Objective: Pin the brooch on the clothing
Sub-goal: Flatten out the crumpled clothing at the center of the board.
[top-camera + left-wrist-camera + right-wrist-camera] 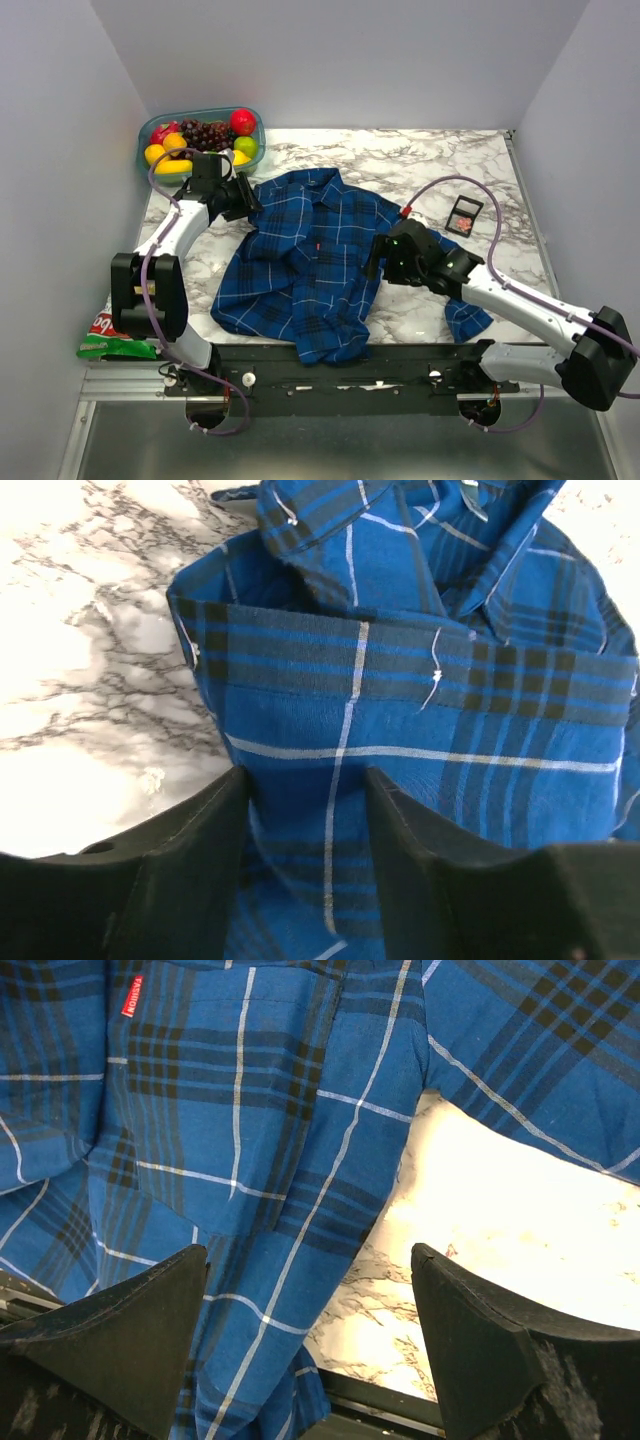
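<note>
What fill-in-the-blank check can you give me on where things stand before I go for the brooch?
1. The brooch sits in the black case on the marble table, on the ___ arm's side of the shirt.
2. The right gripper hangs over the shirt's edge with its jaws ___.
3. The blue tub at the far left corner holds ___.
Missing words: right; open; fruit.

- The clothing (310,265) is spread across the middle of the desk (400,165).
- A fruit tub (200,140) is set at the far left.
- The brooch (461,219) is kept in a case (472,204), far right.
</note>
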You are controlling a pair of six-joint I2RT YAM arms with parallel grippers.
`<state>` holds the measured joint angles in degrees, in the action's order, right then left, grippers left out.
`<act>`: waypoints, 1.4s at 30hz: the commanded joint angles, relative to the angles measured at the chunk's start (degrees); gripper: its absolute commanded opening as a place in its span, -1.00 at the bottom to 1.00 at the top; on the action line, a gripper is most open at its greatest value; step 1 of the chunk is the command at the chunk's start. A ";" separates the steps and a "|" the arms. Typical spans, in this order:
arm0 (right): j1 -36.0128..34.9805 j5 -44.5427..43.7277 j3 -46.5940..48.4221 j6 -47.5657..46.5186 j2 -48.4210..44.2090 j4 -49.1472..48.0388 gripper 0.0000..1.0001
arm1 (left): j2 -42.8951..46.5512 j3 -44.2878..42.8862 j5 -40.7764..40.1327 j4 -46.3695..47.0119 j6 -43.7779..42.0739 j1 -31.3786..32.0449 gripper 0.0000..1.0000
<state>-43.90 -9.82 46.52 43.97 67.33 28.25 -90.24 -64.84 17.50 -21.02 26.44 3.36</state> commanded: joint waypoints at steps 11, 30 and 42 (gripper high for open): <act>0.04 -1.60 -0.82 0.68 -3.08 1.98 0.80 | 13.58 -4.24 -17.90 -1.38 -6.91 1.12 -0.85; 0.04 -1.69 5.59 -1.16 1.57 1.90 0.80 | 35.04 13.41 -36.42 -15.37 -3.85 34.25 -0.81; -0.13 1.46 11.39 -2.48 4.91 -0.46 0.75 | 41.63 5.36 -23.64 -12.54 -9.74 37.17 0.98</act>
<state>-43.90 -10.35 54.68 42.41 70.70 29.80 -53.17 -52.36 -7.66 -34.46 18.09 41.47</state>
